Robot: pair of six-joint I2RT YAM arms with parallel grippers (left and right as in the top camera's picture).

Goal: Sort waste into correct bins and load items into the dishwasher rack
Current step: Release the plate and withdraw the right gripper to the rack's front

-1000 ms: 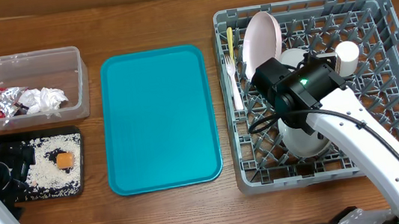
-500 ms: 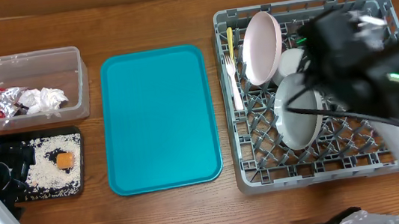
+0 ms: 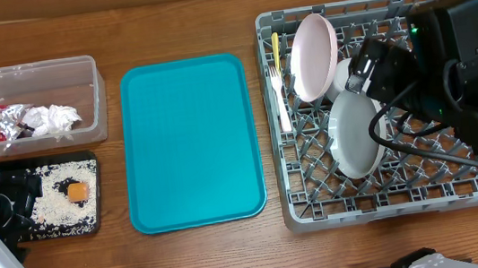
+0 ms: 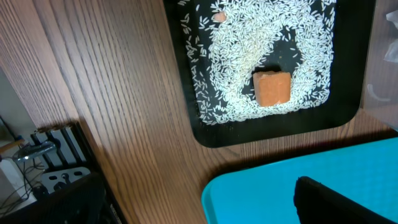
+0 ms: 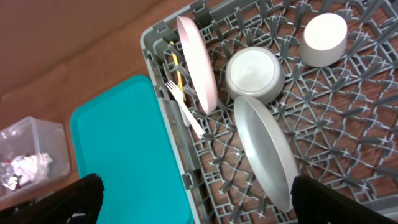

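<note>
Right wrist view: my right pincer (image 5: 196,186) stands wide and empty above the dishwasher rack (image 5: 367,106). The grey-green plate (image 5: 264,152) stands on edge beside the white bowl (image 5: 254,73). Loading appears complete; next, I lift clear.

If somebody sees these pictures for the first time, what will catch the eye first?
The big grey dishwasher rack on the right stands out, with a pale pink plate and a grey-green plate on edge inside. Then comes the bright teal tray in mid-table. At far left, an orange cube sits among white rice in a black tray.
</note>
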